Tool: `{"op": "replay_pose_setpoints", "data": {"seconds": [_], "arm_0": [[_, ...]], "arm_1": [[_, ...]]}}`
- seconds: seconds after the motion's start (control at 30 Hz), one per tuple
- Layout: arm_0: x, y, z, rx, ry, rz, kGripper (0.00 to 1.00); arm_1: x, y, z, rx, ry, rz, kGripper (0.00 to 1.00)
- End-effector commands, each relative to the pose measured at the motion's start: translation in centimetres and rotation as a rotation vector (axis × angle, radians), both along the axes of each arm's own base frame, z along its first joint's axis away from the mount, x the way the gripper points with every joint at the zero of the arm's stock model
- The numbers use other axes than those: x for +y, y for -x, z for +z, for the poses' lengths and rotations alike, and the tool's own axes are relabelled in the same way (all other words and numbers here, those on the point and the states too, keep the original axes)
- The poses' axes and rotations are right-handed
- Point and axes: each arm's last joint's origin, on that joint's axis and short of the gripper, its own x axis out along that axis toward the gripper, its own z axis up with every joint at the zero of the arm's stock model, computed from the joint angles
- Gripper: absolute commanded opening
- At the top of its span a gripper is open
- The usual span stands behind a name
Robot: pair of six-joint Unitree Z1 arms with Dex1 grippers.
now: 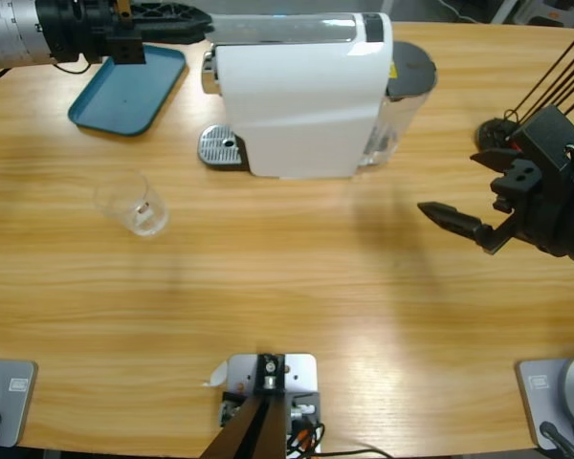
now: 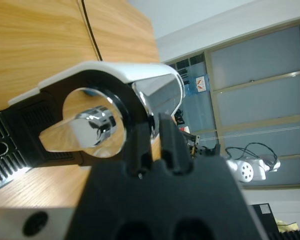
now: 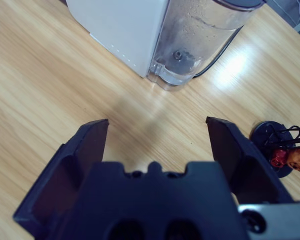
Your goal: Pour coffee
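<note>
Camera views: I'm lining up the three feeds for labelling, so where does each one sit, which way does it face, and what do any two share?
High view: fixed above the table, looking down on the white coffee machine, clear glass tumbler and teal tray; both arms enter from the sides.
Left wrist view: on the left arm, looking along the shut left gripper at the machine's chrome front, room beyond.
Right wrist view: on the right arm, looking down past the open right gripper at the machine's water tank.
All three show the machine.

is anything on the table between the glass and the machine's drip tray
Nothing visible. The glass tumbler stands on bare wood, down and left of the white machine; its round metal drip tray lies apart from the glass with only table between. The teal tray sits farther back.
</note>
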Motion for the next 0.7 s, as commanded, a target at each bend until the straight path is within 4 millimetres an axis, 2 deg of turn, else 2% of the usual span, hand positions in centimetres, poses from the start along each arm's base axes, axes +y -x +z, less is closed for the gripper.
{"op": "replay_pose_setpoints", "data": {"seconds": [0.03,0.3,0.33,0.37,0.4,0.5,0.6,0.63,0.7], "arm_0": [[-0.3,0.8,5.4,-0.116,0.069,-0.022,0.000],[-0.6,1.4,7.4,-0.171,0.063,-0.045,0.000],[-0.4,2.0,8.0,-0.188,0.043,-0.042,0.062],[-0.2,2.5,8.4,-0.212,0.019,-0.034,0.231],[0.2,3.3,8.7,-0.239,-0.017,-0.019,0.291],[2.1,6.8,10.6,-0.352,-0.253,0.072,0.300],[3.7,11.3,12.4,-0.501,-0.609,0.167,0.586],[4.3,12.8,12.5,-0.553,-0.675,0.188,0.656],[5.8,15.4,12.2,-0.617,-0.765,0.256,0.725]], "arm_1": [[-0.2,0.0,-0.9,0.022,0.023,-0.009,0.850],[-0.3,0.1,-0.8,0.017,0.018,-0.012,0.850],[-0.3,0.1,-0.8,0.017,0.019,-0.011,0.851],[-0.3,0.1,-0.8,0.016,0.018,-0.012,0.851],[-0.3,0.1,-0.8,0.016,0.016,-0.011,0.852],[-0.3,0.0,-0.8,0.018,0.018,-0.010,0.853],[-0.2,0.0,-0.8,0.019,0.020,-0.009,0.853],[-0.2,0.0,-0.8,0.019,0.020,-0.009,0.853],[-0.2,0.0,-0.8,0.019,0.020,-0.009,0.853]]}}
